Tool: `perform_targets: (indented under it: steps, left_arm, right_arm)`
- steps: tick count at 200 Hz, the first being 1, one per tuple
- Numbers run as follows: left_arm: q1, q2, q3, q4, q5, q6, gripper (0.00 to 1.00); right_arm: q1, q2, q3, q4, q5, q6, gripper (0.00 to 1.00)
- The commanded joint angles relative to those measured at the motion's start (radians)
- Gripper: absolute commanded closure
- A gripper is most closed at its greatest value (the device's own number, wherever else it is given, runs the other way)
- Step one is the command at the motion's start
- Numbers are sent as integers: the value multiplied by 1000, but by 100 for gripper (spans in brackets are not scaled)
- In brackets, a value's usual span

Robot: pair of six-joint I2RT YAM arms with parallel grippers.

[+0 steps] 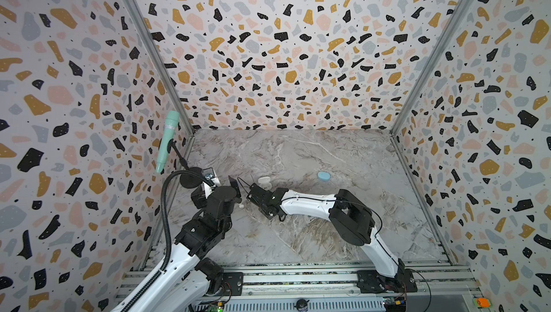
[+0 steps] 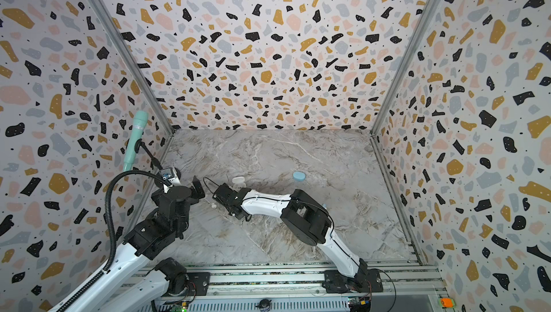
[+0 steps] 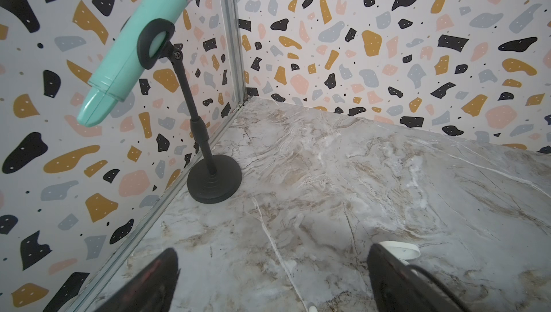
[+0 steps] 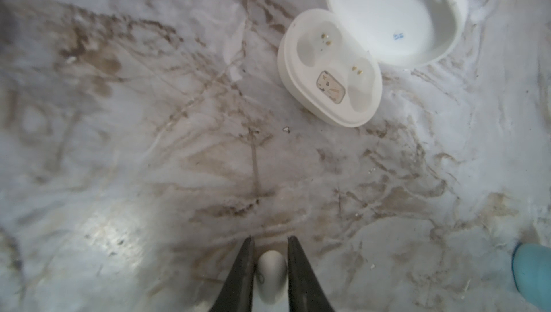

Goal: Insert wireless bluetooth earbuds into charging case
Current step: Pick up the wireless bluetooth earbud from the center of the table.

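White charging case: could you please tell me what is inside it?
Both wells of the white charging case are empty, showing gold contact pins and a tan sticker. Its lid holds a blue mark; nothing is covered.

A mint-green microphone (image 1: 168, 140) tilts in a black stand (image 3: 214, 179) at the left edge of the marbled desk (image 1: 313, 158), beside the terrazzo-patterned walls (image 1: 268, 42). A small orange object (image 1: 482, 302) sits beyond the desk's near right corner.
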Motion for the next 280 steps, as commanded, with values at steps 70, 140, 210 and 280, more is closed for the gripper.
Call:
perform_targets:
  steps: [70,140,210,280]
  left_arm:
    - [9,-6,-8,17,-9,9,0]
    - [11,-7,-8,16,-10,9,0]
    - [12,-9,-8,15,-10,8,0]
    - [12,-10,-8,15,-9,8,0]
  right_arm:
    - [1,-25,17,-97,-38,17,75]
    - [20,-44,27,-89,-4,6,70]
    - [25,-58,7,-96,17,14,70]
    - [27,-57,5,-106,39,22,73]
